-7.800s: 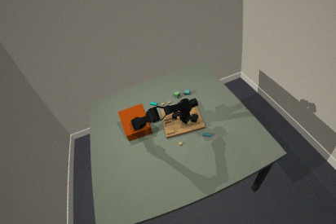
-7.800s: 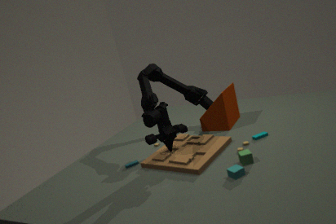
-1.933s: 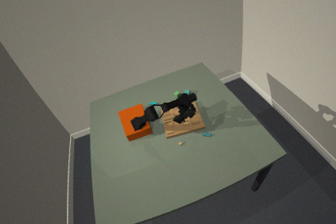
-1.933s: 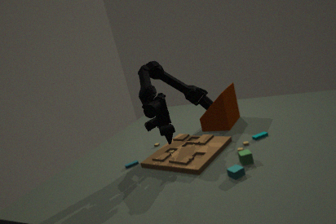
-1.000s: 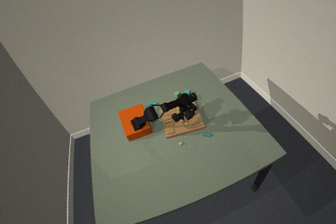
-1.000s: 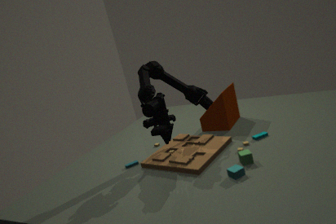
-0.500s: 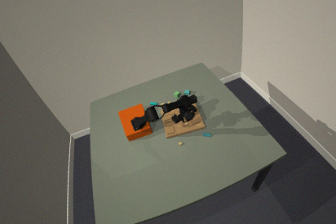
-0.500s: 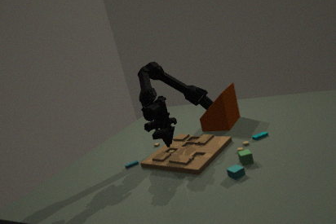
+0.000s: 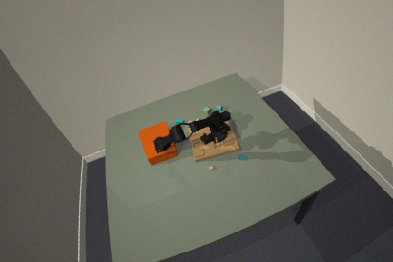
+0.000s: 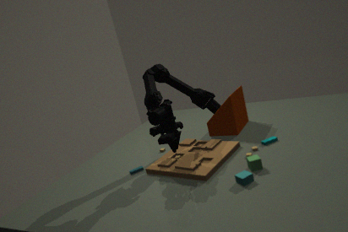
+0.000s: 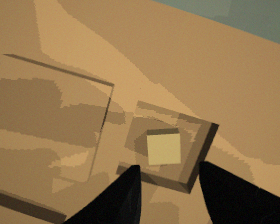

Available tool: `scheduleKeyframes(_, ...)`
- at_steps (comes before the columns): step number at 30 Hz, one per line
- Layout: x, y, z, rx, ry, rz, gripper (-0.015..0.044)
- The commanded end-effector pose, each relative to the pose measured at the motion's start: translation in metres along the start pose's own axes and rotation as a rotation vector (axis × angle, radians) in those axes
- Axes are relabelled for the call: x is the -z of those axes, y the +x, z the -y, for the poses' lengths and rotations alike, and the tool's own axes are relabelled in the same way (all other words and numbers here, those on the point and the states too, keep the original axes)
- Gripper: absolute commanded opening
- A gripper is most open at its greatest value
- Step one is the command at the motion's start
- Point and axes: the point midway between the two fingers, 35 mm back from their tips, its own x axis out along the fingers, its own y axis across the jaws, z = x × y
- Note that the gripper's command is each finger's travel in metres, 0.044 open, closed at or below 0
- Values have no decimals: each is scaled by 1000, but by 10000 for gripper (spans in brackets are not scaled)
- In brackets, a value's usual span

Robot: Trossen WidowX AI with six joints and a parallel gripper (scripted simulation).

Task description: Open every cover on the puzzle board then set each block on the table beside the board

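The wooden puzzle board [image 9: 217, 155] [image 10: 228, 152] [image 11: 217, 75] has flat wooden covers and several wells. A small pale yellow block [image 11: 164, 149] sits inside an uncovered square well. A flat square cover [image 11: 22, 112] lies to the left of that well in the wrist view. My gripper [image 9: 205, 139] [image 10: 175, 151] [image 11: 169, 171] is partly open with nothing between its fingers. It points down above the board, and its fingertips show just below the yellow block in the wrist view. The arm hides part of the board in the top view.
A green cube [image 9: 207, 110] [image 10: 254, 162], a teal cube [image 9: 218, 108] [image 10: 244, 177], teal bars [image 9: 242, 157] [image 10: 136, 169] and small yellow pieces [image 9: 211, 168] [image 10: 254, 148] lie on the table beside the board. An orange wedge [image 9: 157, 140] [image 10: 232, 118] stands by the arm's base.
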Motion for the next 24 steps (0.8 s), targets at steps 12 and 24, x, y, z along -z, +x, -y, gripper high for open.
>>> scheduleKeyframes(12, 0, 0, -1, 0, -6, 2, 144)
scheduleKeyframes(24, 0, 3, -1, 0, -6, 2, 144)
